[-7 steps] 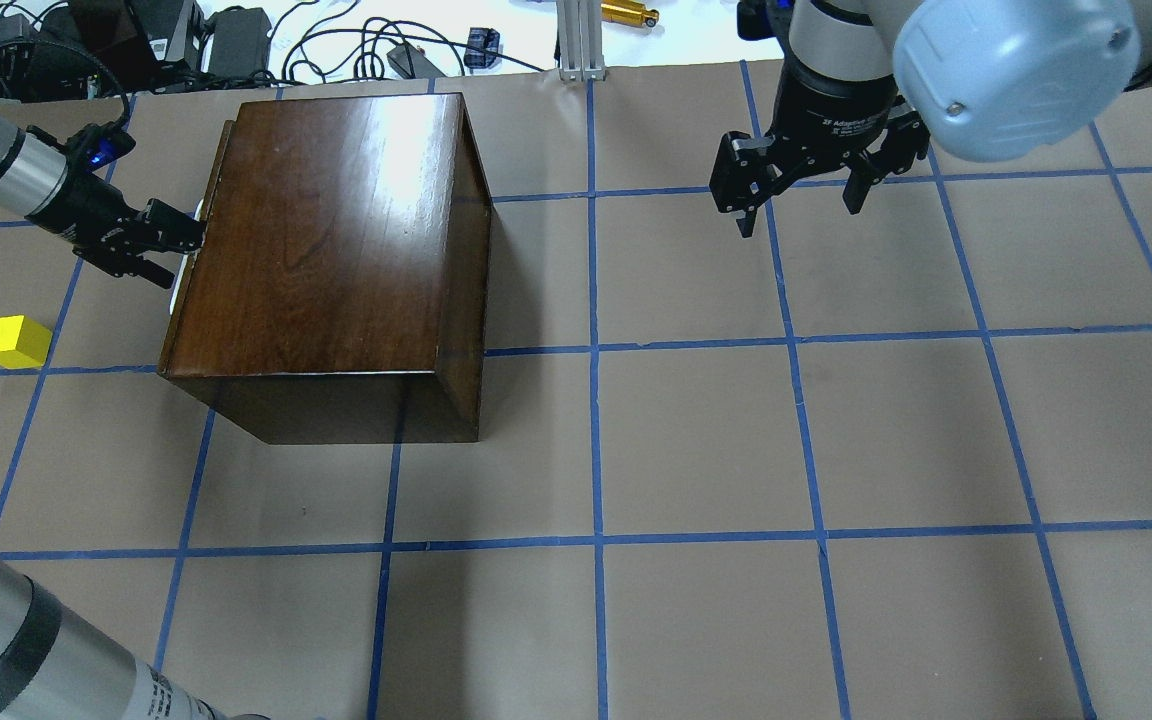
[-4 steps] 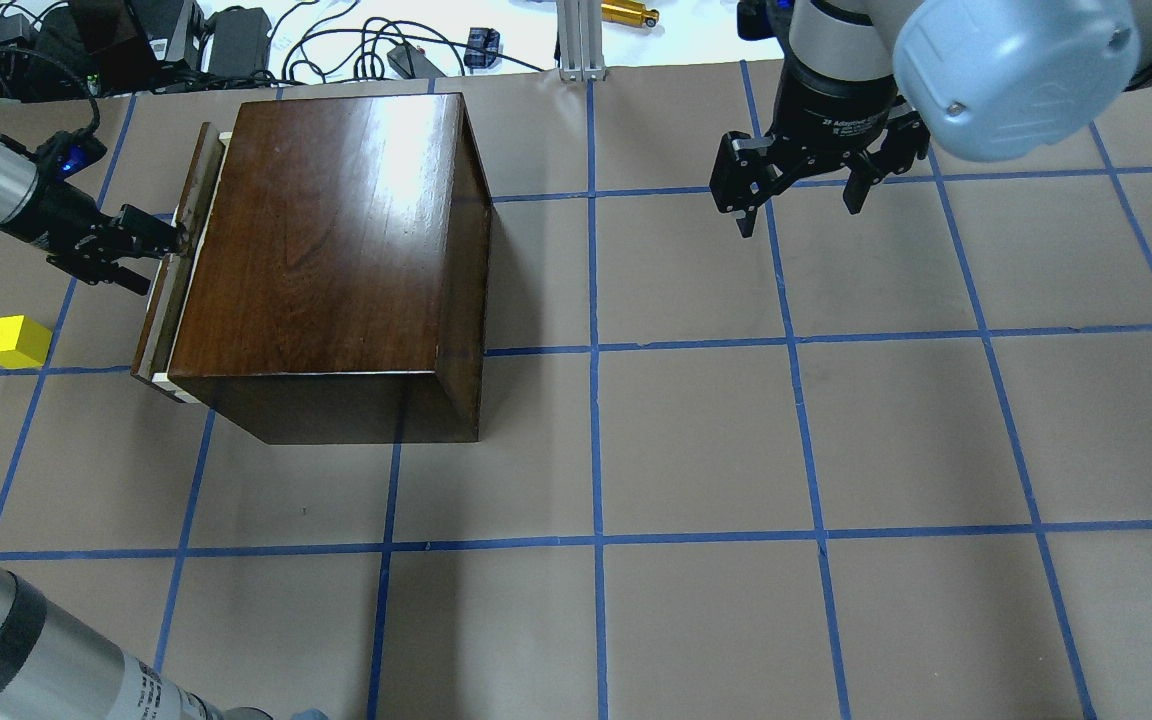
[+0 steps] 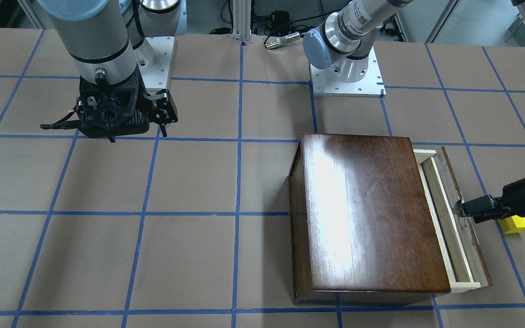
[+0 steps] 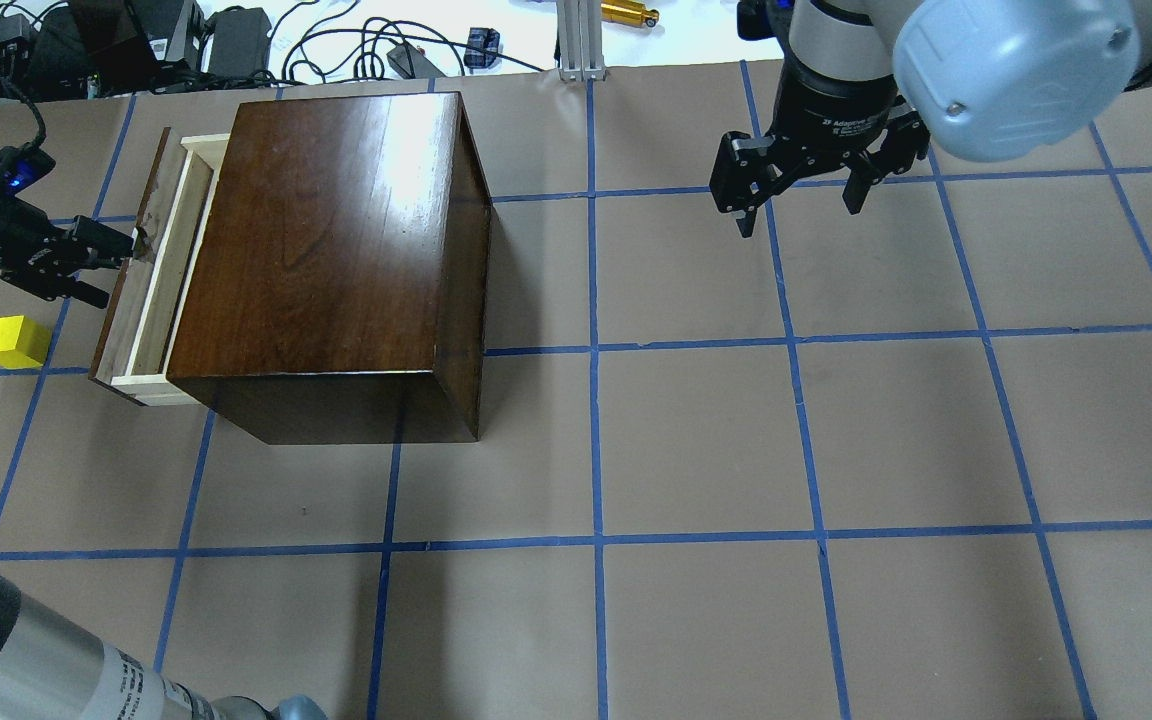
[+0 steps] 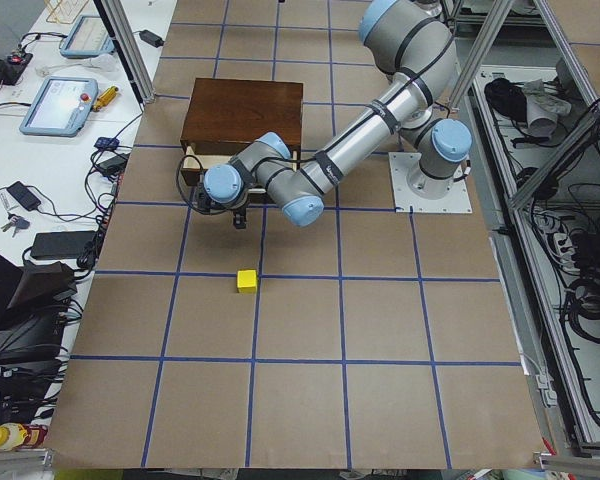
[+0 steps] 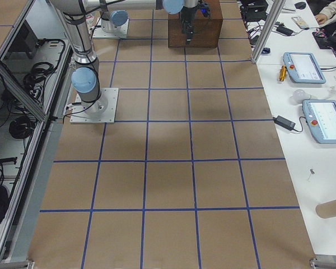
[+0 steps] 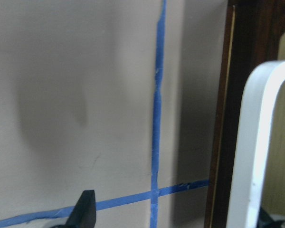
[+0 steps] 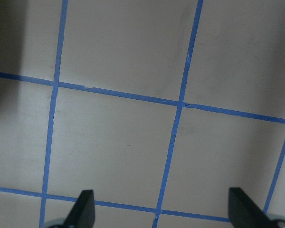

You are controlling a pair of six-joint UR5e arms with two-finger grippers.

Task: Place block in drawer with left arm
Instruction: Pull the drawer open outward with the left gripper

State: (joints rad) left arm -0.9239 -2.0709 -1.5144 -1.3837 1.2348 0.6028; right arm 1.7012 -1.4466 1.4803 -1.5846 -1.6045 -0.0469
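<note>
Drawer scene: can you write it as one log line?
left claw open, at handle | drawer partly open | block on table, outside drawer | right claw open above table

Yellow block (image 4: 14, 342), dark-brown cabinet (image 4: 326, 230), blue-gridded tan table (image 4: 696, 440)

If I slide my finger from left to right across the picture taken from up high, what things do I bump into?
yellow block → open drawer → dark-brown wooden cabinet → right claw
</note>
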